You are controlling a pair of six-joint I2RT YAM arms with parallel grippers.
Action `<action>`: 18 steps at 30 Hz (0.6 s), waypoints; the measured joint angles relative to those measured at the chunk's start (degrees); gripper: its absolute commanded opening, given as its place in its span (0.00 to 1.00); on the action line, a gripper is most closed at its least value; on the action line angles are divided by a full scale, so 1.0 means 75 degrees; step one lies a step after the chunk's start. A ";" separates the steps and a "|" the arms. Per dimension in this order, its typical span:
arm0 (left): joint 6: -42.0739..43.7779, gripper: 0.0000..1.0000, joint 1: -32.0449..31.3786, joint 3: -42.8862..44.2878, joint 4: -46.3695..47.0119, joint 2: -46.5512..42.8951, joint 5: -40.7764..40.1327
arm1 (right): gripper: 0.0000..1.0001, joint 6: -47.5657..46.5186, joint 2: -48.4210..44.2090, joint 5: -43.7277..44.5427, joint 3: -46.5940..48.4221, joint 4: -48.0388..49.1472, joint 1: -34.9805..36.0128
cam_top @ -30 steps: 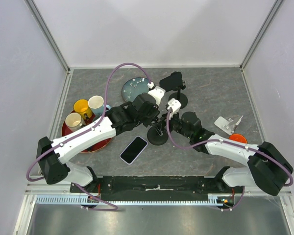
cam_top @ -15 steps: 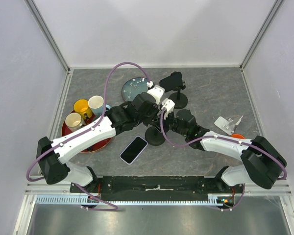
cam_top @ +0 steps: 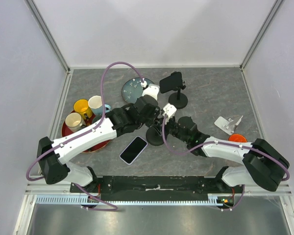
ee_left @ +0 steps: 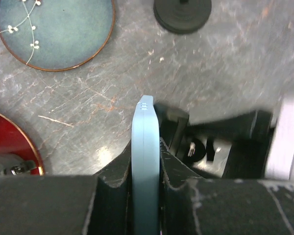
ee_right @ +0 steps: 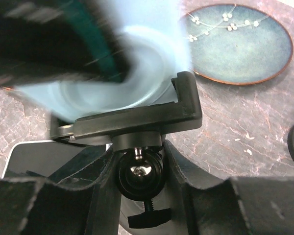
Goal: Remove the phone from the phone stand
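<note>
A light-blue phone (ee_left: 146,161) stands edge-on between the jaws of my left gripper (ee_left: 146,156), which is shut on it. In the right wrist view the phone (ee_right: 137,58) is a blurred pale-blue shape sitting in the black cradle of the phone stand (ee_right: 137,120). My right gripper (ee_right: 138,166) is shut on the stand's ball joint just under the cradle. From above, both grippers meet over the stand's round base (cam_top: 156,137): left gripper (cam_top: 154,116), right gripper (cam_top: 162,127). The phone is hidden there.
A second stand carries a black phone (cam_top: 170,82) just behind. Another phone (cam_top: 133,150) lies flat in front. A blue plate (cam_top: 132,88) is at the back, a red tray (cam_top: 95,146) with mugs on the left, and a white bracket (cam_top: 228,123) and an orange object (cam_top: 238,138) on the right.
My right gripper has closed on the stand's ball joint. The left gripper has kept its grip on the phone and shifted slightly toward the back.
</note>
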 measured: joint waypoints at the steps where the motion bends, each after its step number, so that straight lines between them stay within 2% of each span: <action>1: -0.0227 0.02 -0.0003 0.0000 -0.0050 0.0006 -0.0143 | 0.00 -0.0038 0.0000 0.0114 -0.0052 0.0093 0.0087; 8: -0.1480 0.02 0.0035 0.0262 -0.0064 0.0274 -0.0851 | 0.00 -0.0233 -0.0050 0.1177 -0.0370 0.0667 0.0612; 18: -0.1463 0.02 0.0478 0.0198 -0.0216 0.0093 -0.1801 | 0.00 -0.0178 -0.0122 0.1571 -0.0495 0.0807 0.0676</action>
